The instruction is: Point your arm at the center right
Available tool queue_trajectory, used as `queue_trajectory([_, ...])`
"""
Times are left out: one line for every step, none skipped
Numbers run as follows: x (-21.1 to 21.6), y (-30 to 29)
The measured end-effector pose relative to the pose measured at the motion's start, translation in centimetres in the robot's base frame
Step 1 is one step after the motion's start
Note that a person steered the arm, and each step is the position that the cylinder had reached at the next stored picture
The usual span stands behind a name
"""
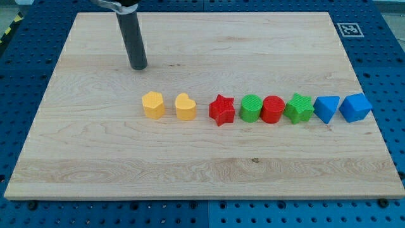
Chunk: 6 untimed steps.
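Observation:
My tip (138, 66) rests on the wooden board (82, 145) in the upper left part, up and to the left of a row of blocks. The row runs left to right across the middle: a yellow hexagon block (153, 104), a yellow heart block (185, 107), a red star block (222, 110), a green cylinder block (251, 108), a red cylinder block (273, 109), a green star block (299, 107), a blue triangle block (326, 108) and a blue cube block (355, 107). The tip touches none of them.
The board lies on a blue perforated table (392, 63). A black and white marker tag (348, 29) sits at the board's upper right corner. The rod rises out of the view's top.

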State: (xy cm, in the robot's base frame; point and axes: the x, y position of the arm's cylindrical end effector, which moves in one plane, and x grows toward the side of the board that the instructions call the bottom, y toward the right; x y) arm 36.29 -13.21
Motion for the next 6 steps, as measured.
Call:
queue_trajectory([0.0,0.0])
queue_trajectory([0.5,3.2])
queue_trajectory([3.1,10.9])
queue_trajectory([6.1,17.3])
queue_trajectory([6.4,21.4])
queue_trajectory([6.6,24.2])
